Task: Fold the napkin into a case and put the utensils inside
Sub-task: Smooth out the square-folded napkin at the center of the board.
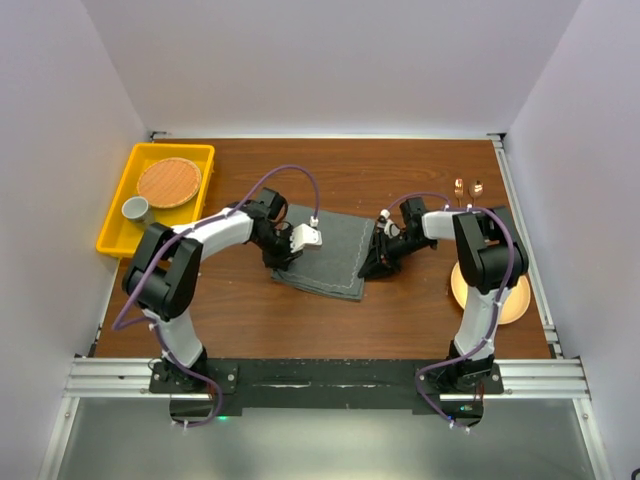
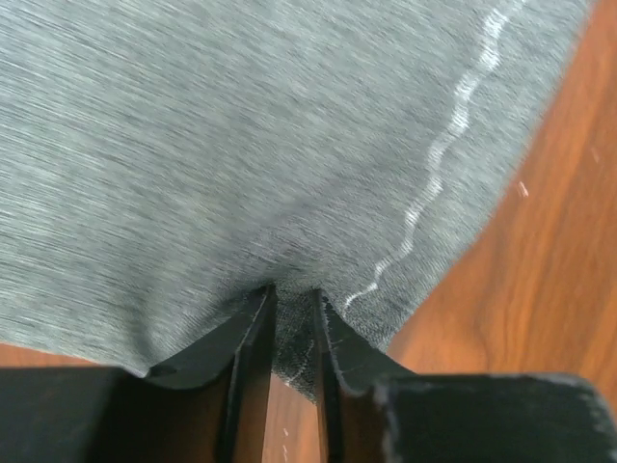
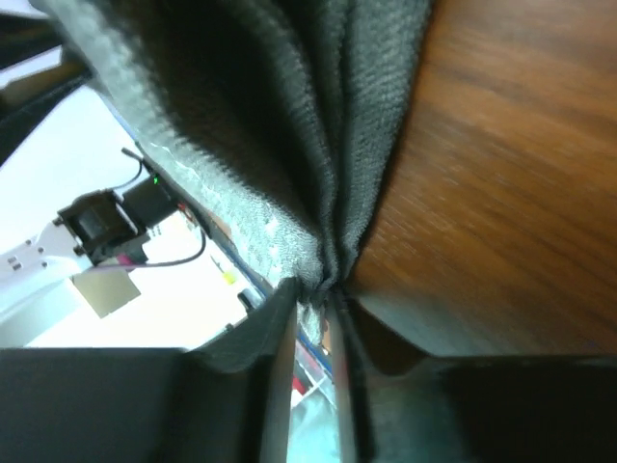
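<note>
Napkin [image 1: 325, 255] lies mid-desk [image 1: 400, 165], between the two arms. Left fingers [image 2: 217, 352] stand nearly closed, pinching a fold of cloth beside the stitched hem. Right fingers [image 3: 241, 342] are equally narrow, gripping bunched cloth at their tips, that edge raised off the wood.

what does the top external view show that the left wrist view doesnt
Only top external: the yellow tray, the copper utensils and the plate. Only left wrist: the left tool seen close, pinched on a bunched fold. Both: the grey napkin on the wooden table.
</note>
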`<state>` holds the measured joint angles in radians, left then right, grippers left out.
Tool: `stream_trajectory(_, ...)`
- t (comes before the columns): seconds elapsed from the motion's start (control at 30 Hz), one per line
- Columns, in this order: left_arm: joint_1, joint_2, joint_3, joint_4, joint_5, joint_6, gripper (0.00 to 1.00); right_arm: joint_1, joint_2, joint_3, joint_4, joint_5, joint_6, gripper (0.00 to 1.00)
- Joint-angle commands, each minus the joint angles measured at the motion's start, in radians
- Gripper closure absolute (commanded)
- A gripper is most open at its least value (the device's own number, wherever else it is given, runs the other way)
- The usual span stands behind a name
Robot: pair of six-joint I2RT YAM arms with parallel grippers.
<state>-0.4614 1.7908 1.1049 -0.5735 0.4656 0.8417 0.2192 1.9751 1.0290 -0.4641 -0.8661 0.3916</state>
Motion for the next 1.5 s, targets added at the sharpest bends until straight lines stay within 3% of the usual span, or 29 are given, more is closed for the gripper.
stream_trajectory(0.0, 0.004, -0.097, 0.009, -0.159, 0.056, 0.144, 0.70, -0.011, -0.051, 0.052, -0.097, 0.105, -0.089, 0.63)
stream_trajectory(0.07, 0.004, -0.149, -0.017, -0.190, 0.050, 0.163, 0.64, -0.012, -0.065, 0.086, -0.191, 0.110, -0.155, 0.49)
stream_trajectory(0.13, 0.006, -0.195, -0.025, -0.193, 0.031, 0.151, 0.58, -0.014, -0.077, 0.143, -0.292, 0.101, -0.221, 0.45)
stream_trajectory(0.2, 0.032, -0.228, -0.016, -0.184, 0.059, 0.091, 0.54, -0.014, -0.111, 0.195, -0.339, 0.090, -0.253, 0.41)
stream_trajectory(0.3, 0.088, -0.304, 0.012, -0.073, 0.146, -0.086, 0.39, -0.015, -0.151, 0.268, -0.375, 0.058, -0.287, 0.29)
stream_trajectory(0.4, 0.139, -0.396, -0.019, 0.134, 0.250, -0.376, 0.15, 0.003, -0.168, 0.299, -0.271, 0.018, -0.228, 0.12)
stream_trajectory(0.43, 0.144, -0.431, -0.061, 0.205, 0.260, -0.459, 0.00, 0.015, -0.170, 0.302, -0.245, 0.013, -0.193, 0.11)
stream_trajectory(0.53, 0.158, -0.470, -0.196, 0.513, 0.300, -0.967, 0.00, 0.086, -0.159, 0.306, -0.167, 0.021, -0.152, 0.10)
stream_trajectory(0.63, 0.162, -0.456, -0.348, 0.829, 0.334, -1.271, 0.00, 0.152, -0.136, 0.287, -0.107, 0.015, -0.116, 0.13)
stream_trajectory(0.7, 0.164, -0.432, -0.402, 0.940, 0.321, -1.349, 0.03, 0.177, -0.127, 0.247, -0.046, 0.013, -0.091, 0.19)
stream_trajectory(0.77, 0.167, -0.390, -0.425, 0.992, 0.320, -1.417, 0.09, 0.186, -0.107, 0.206, -0.013, 0.021, -0.069, 0.35)
stream_trajectory(0.87, 0.176, -0.326, -0.482, 1.080, 0.349, -1.475, 0.41, 0.184, -0.064, 0.187, -0.031, 0.044, -0.098, 0.52)
stream_trajectory(0.9, 0.181, -0.309, -0.505, 1.080, 0.341, -1.484, 0.70, 0.184, -0.055, 0.187, -0.059, 0.053, -0.115, 0.55)
stream_trajectory(1.0, 0.199, -0.233, -0.582, 1.139, 0.323, -1.538, 0.96, 0.180, -0.024, 0.175, -0.082, 0.091, -0.158, 0.57)
stream_trajectory(1.03, 0.202, -0.213, -0.596, 1.138, 0.318, -1.547, 0.99, 0.177, -0.015, 0.174, -0.088, 0.110, -0.174, 0.57)
stream_trajectory(1.27, 0.214, -0.085, -0.652, 1.094, 0.271, -1.520, 1.00, 0.132, 0.053, 0.175, -0.139, 0.147, -0.226, 0.57)
stream_trajectory(1.33, 0.228, -0.067, -0.660, 1.087, 0.268, -1.518, 0.96, 0.129, 0.053, 0.181, -0.160, 0.141, -0.246, 0.55)
stream_trajectory(1.37, 0.231, -0.067, -0.657, 1.094, 0.312, -1.518, 0.93, 0.131, 0.047, 0.198, -0.169, 0.127, -0.253, 0.54)
stream_trajectory(1.47, 0.227, -0.125, -0.628, 1.129, 0.469, -1.509, 0.63, 0.129, -0.010, 0.250, -0.206, 0.041, -0.280, 0.46)
